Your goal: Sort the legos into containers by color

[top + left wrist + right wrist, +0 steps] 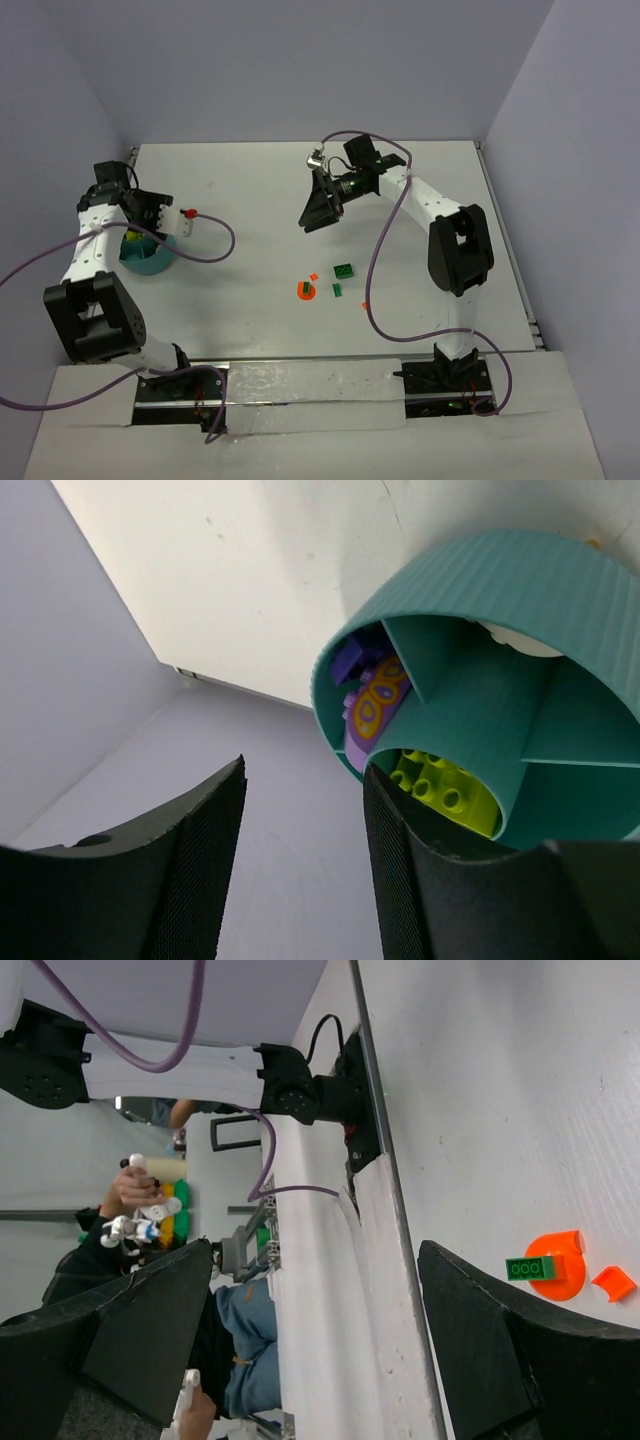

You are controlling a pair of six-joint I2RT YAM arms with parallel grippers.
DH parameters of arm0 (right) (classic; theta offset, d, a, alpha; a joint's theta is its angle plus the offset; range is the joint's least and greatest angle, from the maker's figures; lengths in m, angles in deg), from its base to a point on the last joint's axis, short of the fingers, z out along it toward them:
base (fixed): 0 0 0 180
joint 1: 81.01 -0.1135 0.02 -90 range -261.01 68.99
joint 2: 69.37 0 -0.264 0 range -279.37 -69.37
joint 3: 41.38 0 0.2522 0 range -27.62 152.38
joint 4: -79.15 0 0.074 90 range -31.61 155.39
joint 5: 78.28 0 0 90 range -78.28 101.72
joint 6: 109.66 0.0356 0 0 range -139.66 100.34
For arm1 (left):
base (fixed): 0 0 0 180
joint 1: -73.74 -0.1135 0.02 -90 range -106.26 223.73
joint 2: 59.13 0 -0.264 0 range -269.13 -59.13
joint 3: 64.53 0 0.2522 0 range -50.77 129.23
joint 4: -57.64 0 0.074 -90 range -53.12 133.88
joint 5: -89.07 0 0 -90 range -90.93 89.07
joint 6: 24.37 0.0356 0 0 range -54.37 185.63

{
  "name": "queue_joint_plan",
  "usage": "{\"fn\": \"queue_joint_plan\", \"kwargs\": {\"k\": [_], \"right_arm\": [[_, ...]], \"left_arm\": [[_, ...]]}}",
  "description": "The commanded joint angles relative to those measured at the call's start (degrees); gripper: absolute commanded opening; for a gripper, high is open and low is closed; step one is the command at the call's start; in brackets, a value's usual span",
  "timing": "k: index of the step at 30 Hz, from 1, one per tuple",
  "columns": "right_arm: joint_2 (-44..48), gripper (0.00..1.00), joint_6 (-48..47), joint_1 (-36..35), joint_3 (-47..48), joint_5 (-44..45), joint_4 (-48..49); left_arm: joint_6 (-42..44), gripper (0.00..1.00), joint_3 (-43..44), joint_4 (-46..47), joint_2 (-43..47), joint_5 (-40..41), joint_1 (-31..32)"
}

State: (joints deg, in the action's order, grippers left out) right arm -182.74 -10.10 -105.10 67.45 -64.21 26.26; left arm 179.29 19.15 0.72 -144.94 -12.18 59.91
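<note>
While my left gripper (150,210) hung open and empty over the ribbed teal divided bowl (152,264) at nine o'clock, purple pieces (375,705) and a lime brick (440,790) lay inside. My right gripper (318,214), also open and empty, hovered at twelve o'clock of the round orange plastic disc (306,291), which seemingly carried a dark green brick (530,1268). Pinching the disc could spill that brick or mix colours.

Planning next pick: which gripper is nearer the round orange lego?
Right. The right gripper hangs beyond the round orange lego; the left gripper is at the round teal bowl.
</note>
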Motion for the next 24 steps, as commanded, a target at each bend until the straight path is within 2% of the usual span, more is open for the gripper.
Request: {"fn": "queue_joint_plan", "kwargs": {"k": [1,4,7,8,9,10,12,13,15,18,21,24], "right_arm": [[3.36,0.9,-0.46,0.53,-0.58,0.59,1.39],[4.24,0.9,-1.72,0.57,-0.2,4.18,0.61],[5.33,0.9,-4.09,0.53,0.82,13.7,-1.9],[5.77,0.9,-4.45,0.62,0.74,17.11,-2.33],[6.12,0.9,-5.73,0.62,0.56,20.94,-2.6],[7.31,0.89,-6.66,0.44,-0.26,29.11,-2.85],[8.43,0.88,-8.78,0.29,-1.21,38.22,-3.5],[8.51,0.88,-11.15,0.31,-1.49,41.52,-4.48],[8.02,0.86,-16.35,0.36,-1.9,45.51,-6.98],[8.26,0.85,-26.95,0.42,-4.81,49.32,-10.19],[9.08,0.85,-34.85,0.92,-8.08,50.92,-10.99],[8.26,0.83,-41.32,1.32,-8.41,51.83,-12.66]], "left_arm": [[17.99,0.58,7.82,-0.68,2.27,-8.65,0.16],[5.07,0.63,14.59,-1.89,2.01,-15.85,0.2],[-14.57,0.67,19.45,3.02,3.0,-19.75,0.81],[-22.25,0.68,20.23,5.81,3.87,-19.77,1.16],[-39.76,0.69,21.19,8.77,3.9,-17.99,1.76],[-50.06,0.7,24.86,9.87,3.43,-16.7,1.84],[-68.19,0.76,29.16,6.4,2.05,-15.47,1.47],[-73.87,0.79,30.26,4.37,1.86,-15.76,1.23],[-82.74,0.84,29.47,1.47,3.19,-19.67,0.59],[-87.99,0.9,19.86,1.52,9.22,-29.97,0.38],[-88.59,0.97,11.1,2.93,13.87,-39.45,0.55],[-88.69,0.96,7.23,4.3,16.57,-43.85,0.94]]}}
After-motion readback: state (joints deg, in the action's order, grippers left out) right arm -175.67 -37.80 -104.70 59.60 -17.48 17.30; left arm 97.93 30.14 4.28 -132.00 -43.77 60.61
